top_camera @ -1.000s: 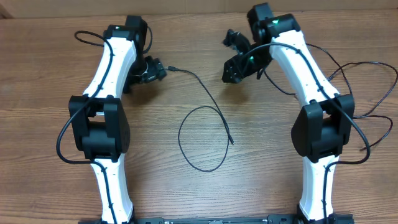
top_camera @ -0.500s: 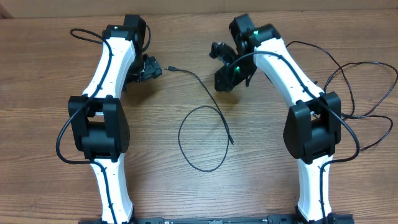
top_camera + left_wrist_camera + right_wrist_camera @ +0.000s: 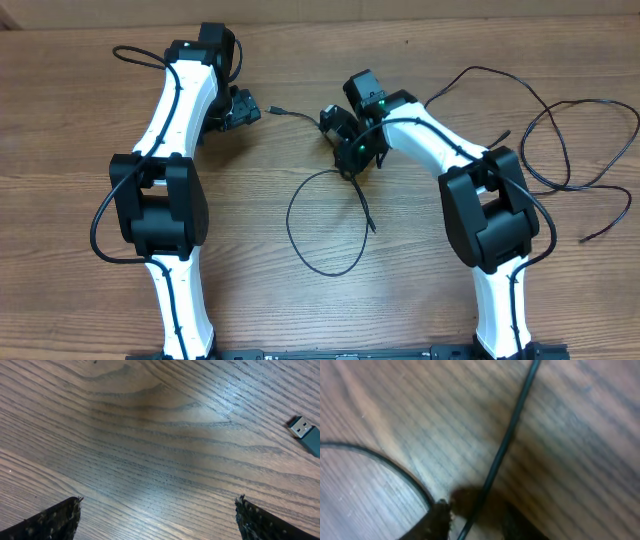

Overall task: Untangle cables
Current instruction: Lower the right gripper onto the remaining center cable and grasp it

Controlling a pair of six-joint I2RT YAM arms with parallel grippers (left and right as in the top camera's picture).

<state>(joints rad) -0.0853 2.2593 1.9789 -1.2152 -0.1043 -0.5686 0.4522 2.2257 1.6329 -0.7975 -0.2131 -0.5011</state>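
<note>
The left gripper (image 3: 243, 108) sits low over the table (image 3: 80, 60), close to its far edge, with the jaws spread wide and nothing between them. In the left wrist view its fingertips (image 3: 57, 520) show only as two dark corners cut off by the lower edge, with bare wood grain ahead of them. Ahead and to the right of that gripper, apart from it, lies the silver-tipped plug (image 3: 304, 432) of the looped cable (image 3: 289, 222), partly cropped by the wrist view's right edge. From the plug the cable runs rightward and passes under the right gripper (image 3: 347, 158). On that gripper's near side, toward the arm bases, it opens into a wide loop, with its free tip lying by the loop's right side. Open wood surrounds the loop between the two arms. The right wrist view is blurred: the cable crosses from the top down to between the two fingertips (image 3: 437, 520), and a second strand curves in from the left to meet them. I cannot tell whether those jaws have nipped the cable or merely straddle it. Right of the right arm, well apart from its gripper, more cords (image 3: 590, 100) sprawl in overlapping curves out to the picture's right edge; which lies over which is too fine to make out
</note>
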